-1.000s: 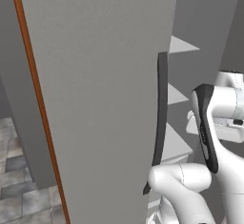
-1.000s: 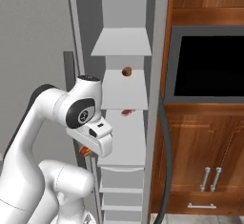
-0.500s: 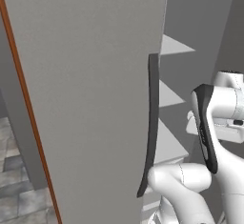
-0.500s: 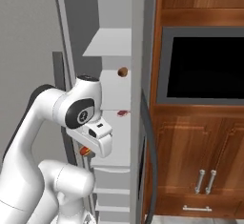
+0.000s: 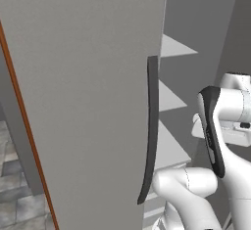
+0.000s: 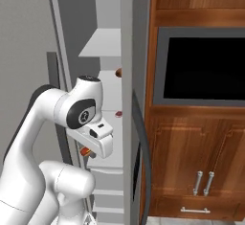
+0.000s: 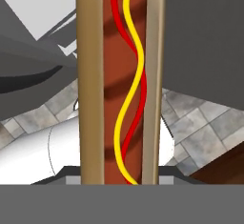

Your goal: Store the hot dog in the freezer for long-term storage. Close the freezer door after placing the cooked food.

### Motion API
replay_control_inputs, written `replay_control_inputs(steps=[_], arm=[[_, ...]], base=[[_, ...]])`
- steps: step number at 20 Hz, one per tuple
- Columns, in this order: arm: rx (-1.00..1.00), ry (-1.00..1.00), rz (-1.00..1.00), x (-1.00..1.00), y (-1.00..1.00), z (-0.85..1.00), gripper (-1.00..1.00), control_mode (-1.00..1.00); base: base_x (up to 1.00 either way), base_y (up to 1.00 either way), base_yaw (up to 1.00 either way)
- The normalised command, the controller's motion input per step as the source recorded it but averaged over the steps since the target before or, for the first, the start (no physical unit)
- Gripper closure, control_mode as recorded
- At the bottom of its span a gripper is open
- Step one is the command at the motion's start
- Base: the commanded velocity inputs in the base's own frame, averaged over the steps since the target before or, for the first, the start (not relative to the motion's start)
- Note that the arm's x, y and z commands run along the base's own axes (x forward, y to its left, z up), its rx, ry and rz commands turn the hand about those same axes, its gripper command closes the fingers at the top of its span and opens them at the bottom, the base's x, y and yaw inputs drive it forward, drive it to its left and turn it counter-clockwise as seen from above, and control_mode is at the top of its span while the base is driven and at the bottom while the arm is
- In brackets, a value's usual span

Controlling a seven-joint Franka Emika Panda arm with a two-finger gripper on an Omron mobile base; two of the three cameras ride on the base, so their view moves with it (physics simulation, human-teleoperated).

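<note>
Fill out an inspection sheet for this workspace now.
Surface: white freezer shelves, small brown and red items on them, too small to name.
Job's things: hot dog held in the gripper, not yet on a shelf; freezer door open, dark handle.
Clutter: nothing seen.
Grippers: gripper shut on the hot dog, low in front of the freezer.
Cables: nothing seen.
Surroundings: wooden cabinets, black oven window, grey tiled floor.

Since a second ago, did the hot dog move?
Yes, carried along as the base drove: in the right base view the hot dog now sits nearer the wooden oven cabinet, while the arm's pose looks unchanged.
</note>
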Motion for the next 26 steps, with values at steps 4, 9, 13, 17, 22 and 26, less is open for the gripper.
replay_control_inputs(steps=[4, 9, 13, 17, 22, 26], arm=[[0.0, 0.0, 0.0, 0.0, 0.0, 0.0, 1.0, 1.0], [0.0, 0.0, 0.0, 0.0, 0.0, 0.0, 1.0, 1.0], [0.0, 0.0, 0.0, 0.0, 0.0, 0.0, 1.0, 1.0], [0.0, 0.0, 0.0, 0.0, 0.0, 0.0, 1.0, 1.0], [0.0, 0.0, 0.0, 0.0, 0.0, 0.0, 1.0, 1.0], [0.0, 0.0, 0.0, 0.0, 0.0, 0.0, 1.0, 1.0]], base=[[0.17, 0.0, 0.02], [0.36, 0.0, 0.05], [0.35, -0.01, 0.06], [0.33, -0.04, 0.05], [0.15, -0.15, 0.06], [0.01, -0.05, 0.03]])
